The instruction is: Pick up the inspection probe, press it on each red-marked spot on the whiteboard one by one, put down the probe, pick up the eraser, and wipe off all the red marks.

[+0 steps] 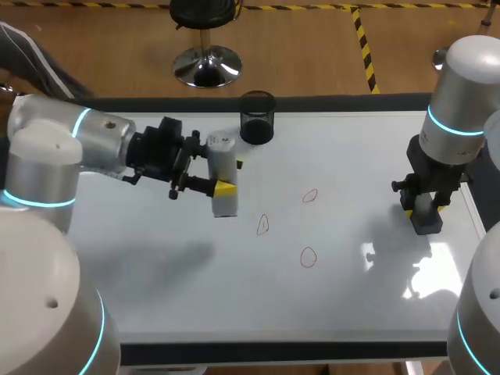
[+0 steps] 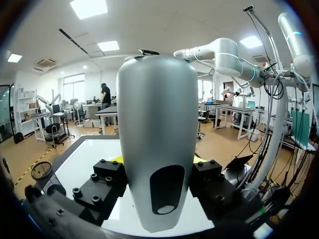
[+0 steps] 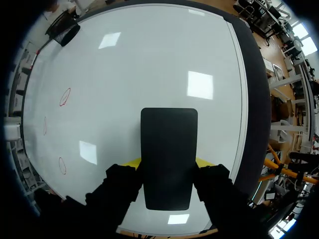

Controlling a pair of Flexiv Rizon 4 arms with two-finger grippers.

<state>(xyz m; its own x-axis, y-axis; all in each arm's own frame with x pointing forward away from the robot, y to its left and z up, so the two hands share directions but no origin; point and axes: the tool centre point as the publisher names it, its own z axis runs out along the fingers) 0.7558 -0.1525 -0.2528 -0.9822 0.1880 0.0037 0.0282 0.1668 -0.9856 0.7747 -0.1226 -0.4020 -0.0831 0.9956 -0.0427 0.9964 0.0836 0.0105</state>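
Inspection probe is clamped in the left gripper, at nine o'clock from three red marks; the right gripper clenches the eraser at three o'clock.

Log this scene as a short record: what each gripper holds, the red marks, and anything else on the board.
left gripper: shut on the probe, held to the left of the marks and on none of them
right gripper: shut on the eraser, near the board's right edge
red marks: three outlines, none wiped
cup: black, at the far edge of the whiteboard
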